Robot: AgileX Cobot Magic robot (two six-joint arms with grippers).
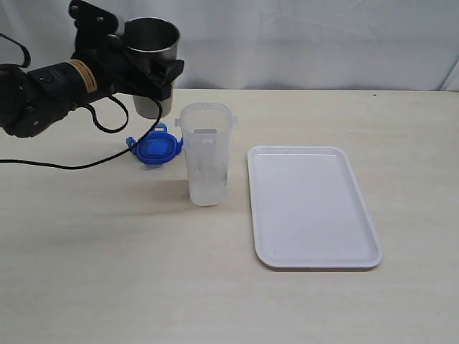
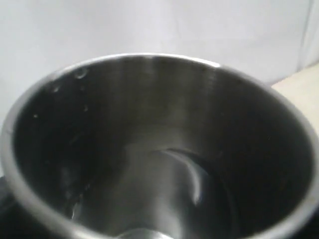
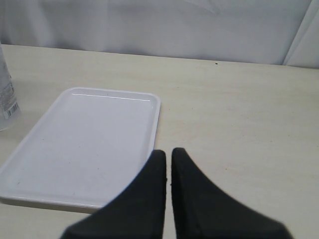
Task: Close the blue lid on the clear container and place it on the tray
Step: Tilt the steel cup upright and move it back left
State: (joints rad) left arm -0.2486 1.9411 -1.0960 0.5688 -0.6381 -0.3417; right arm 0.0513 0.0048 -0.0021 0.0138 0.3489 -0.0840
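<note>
In the exterior view the clear container (image 1: pixel 206 154) stands upright and open-topped on the table (image 1: pixel 107 272), a little left of the frame's centre. The blue lid (image 1: pixel 155 149) lies flat on the table just to the left of it, with its flaps spread. The lid's right edge runs behind the container's wall, so I cannot tell whether the two touch. The tray (image 1: pixel 312 208) lies to the right of the container with a narrow strip of table between them, and nothing is on it.

In the upper left of the frame the left gripper (image 1: pixel 159 72) has its fingers clamped around a steel cup (image 1: pixel 150 43), which it holds upright. The cup's base hangs clear of the table. The left wrist view is filled by the cup's shiny inside (image 2: pixel 159 149).

In the right wrist view the right gripper (image 3: pixel 168 150) has its fingers drawn almost together, only a thin slit between them, and it holds nothing. Beyond it lies the tray (image 3: pixel 112 94), and the container (image 3: pixel 5 94) shows at the left edge.
</note>
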